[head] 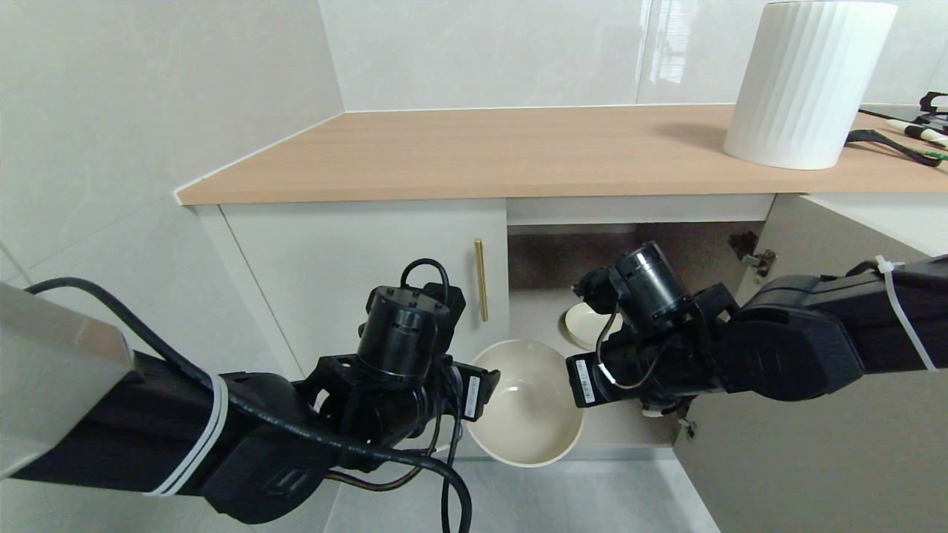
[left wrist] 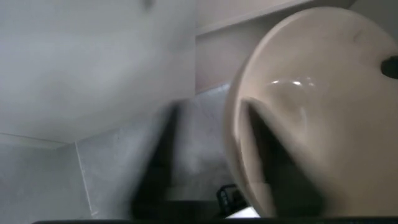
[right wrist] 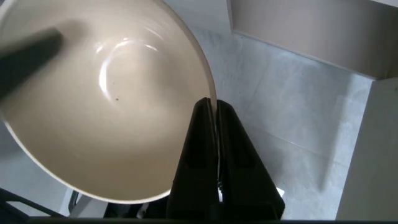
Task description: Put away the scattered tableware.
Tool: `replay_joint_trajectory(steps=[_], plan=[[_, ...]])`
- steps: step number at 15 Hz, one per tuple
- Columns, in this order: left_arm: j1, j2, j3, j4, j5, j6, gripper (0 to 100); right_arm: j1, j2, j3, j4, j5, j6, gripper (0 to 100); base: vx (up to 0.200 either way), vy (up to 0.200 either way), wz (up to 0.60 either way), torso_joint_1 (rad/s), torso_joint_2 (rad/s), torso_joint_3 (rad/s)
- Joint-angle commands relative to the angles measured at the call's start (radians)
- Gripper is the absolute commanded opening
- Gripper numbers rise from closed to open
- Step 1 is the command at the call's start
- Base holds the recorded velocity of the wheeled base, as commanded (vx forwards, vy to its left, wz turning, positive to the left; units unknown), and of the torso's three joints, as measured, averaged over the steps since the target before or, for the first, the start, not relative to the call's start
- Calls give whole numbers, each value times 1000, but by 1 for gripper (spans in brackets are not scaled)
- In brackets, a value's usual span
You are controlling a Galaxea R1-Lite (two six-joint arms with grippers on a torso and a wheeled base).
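**Both arms meeting at one bowl before the open cabinet**

Right gripper (right wrist: 209, 107) is pinching the right edge of the cream bowl (head: 529, 407), its jaws closed tight on the rim, one finger inside and one outside. The left gripper (head: 485, 389) is sitting at the bowl's left edge with its jaws apart, straddling the rim: one finger (left wrist: 280, 168) is lying inside the bowl and the other is standing clear of the outer wall, with floor showing in the gap. The bowl is hanging between the two arms, mouth upward, above the grey tiled floor (head: 592, 503) and just in front of the cabinet opening.

Inside the cabinet, a pale plate (head: 585, 326) is lying on a shelf, farther back than the bowl. The right cabinet door (head: 778, 444) is standing wide open; the left door (head: 355, 252), with its slim gold handle (head: 480, 280), is sitting closed. Above, a white ribbed container (head: 807, 81) is standing on the wooden surface (head: 481, 152) toward the far right, with some dark cables (head: 889, 141) lying just beside it.
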Motion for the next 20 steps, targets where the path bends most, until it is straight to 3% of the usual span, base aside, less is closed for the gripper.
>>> replay_joint_trajectory(steps=[1,5,7,9,13,14,20], plan=[[0,-14,2,-3,4,0,100,-8,3,0,1,-1,0,0,0,0,0,0,0,0],[0,-37,2,-4,39,0,100,-140,89,-63,0,-14,12,0,0,0,0,0,0,0],[0,-29,2,-4,39,0,100,-170,199,-136,1,-124,142,0,0,0,0,0,0,0],[3,-32,2,-4,39,0,100,-204,202,-113,-30,-155,150,0,0,0,0,0,0,0],[3,-37,2,-4,39,0,100,-256,205,81,-507,-156,98,0,0,0,0,0,0,0],[3,-38,2,-4,39,0,100,-267,218,91,-573,-156,83,0,0,0,0,0,0,0],[3,-38,2,-4,39,0,100,-338,310,-9,-596,-163,83,0,0,0,0,0,0,0]])
